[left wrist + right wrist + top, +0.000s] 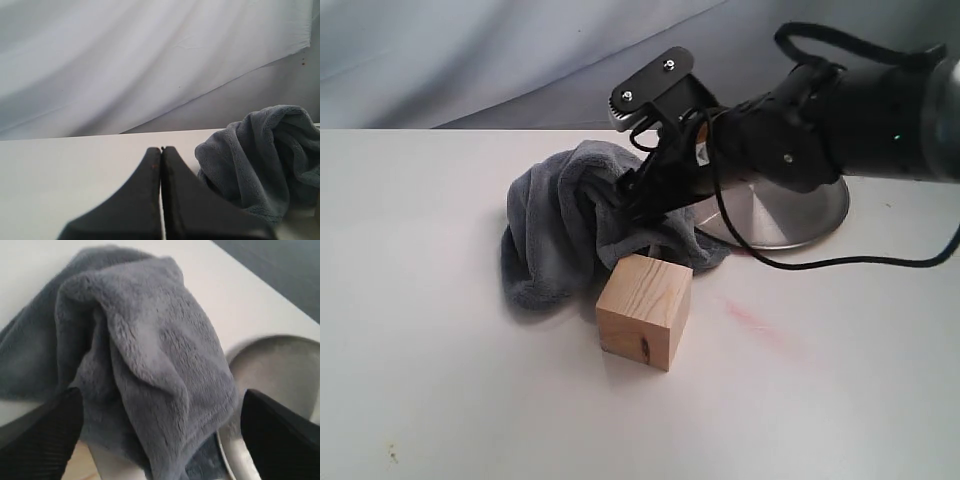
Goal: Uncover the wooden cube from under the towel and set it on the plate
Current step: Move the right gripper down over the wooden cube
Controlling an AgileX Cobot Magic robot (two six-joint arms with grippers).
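Exterior view: right claw (638,205) gapes over bunched towel (548,235); wooden cube (645,312) seemingly touching its edge.

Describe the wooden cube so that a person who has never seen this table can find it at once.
On the white table, find the crumpled blue-grey towel beside the round steel plate. The wooden cube stands at the towel's near edge, uncovered. It is the only pale, square-edged thing there, with grain and a small dark knot.
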